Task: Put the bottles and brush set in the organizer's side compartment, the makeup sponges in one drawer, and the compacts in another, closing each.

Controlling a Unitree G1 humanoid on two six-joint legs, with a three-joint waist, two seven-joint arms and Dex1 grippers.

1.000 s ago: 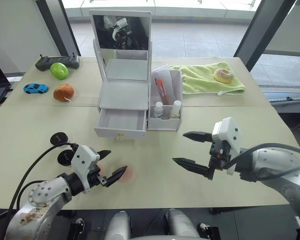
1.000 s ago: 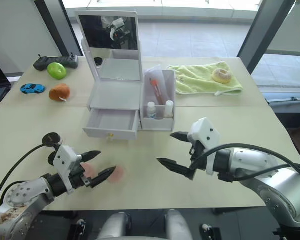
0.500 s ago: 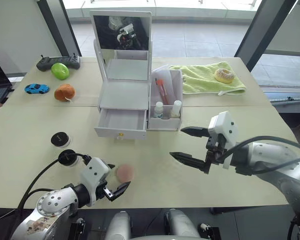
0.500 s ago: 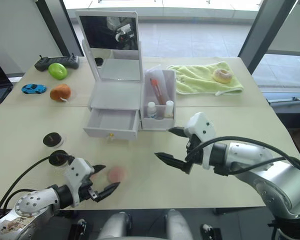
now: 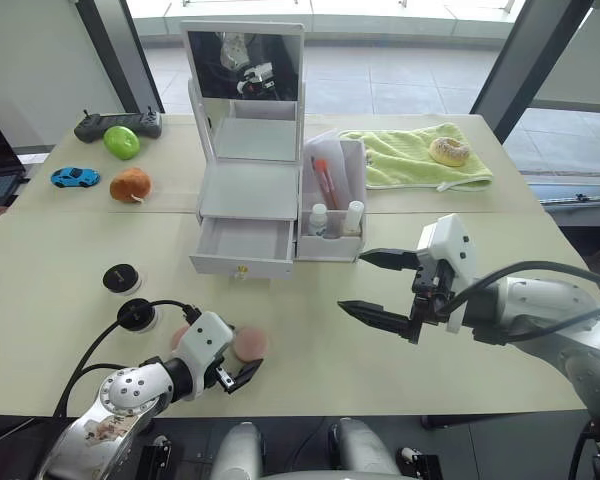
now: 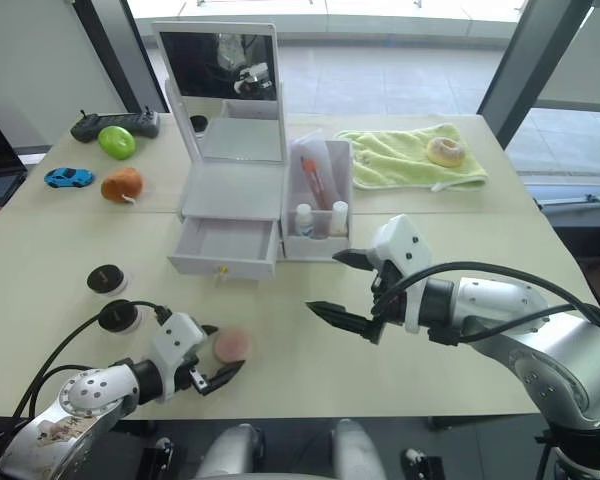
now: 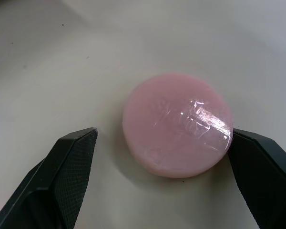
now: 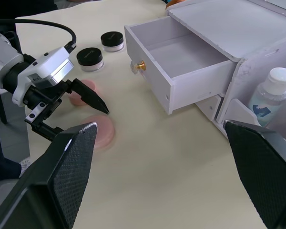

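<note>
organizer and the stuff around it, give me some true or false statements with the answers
1. The organizer's drawer is open and empty. True.
2. The left gripper is open around a pink sponge. True.
3. The right gripper holds a bottle. False: it is open and holds nothing.
4. Two small bottles stand in the side compartment. True.
5. The two black compacts lie in the drawer. False: they lie on the table.

My arms are rounded silver-grey shells, each ending in a white boxy wrist block. My left gripper [image 6: 212, 362] and right gripper [image 5: 378, 283] carry tapered black fingers [image 7: 57, 177] — finely cross-hatched. Black cables loop along both forearms.
</note>
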